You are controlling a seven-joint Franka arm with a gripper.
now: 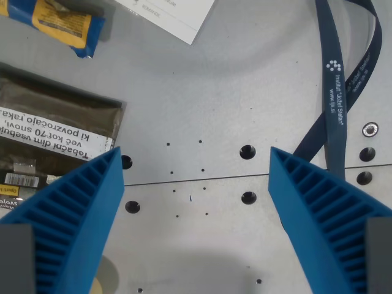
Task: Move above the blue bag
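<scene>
The blue bag (58, 21), a blue packet with a yellow label, lies at the top left corner of the wrist view and is cut off by the frame edge. My gripper (195, 153) is open, and its two ribbed blue fingers (73, 214) frame only bare grey table between them. The bag sits well up and to the wrist view's left of the gripper, not under it.
A dark tobacco pouch (55, 131) with a white warning label lies at the left, touching the left finger's outline. A white paper (177, 15) lies at the top. A navy lanyard (337, 92) runs down the right side. The metal table (202, 104) has bolt holes and a seam.
</scene>
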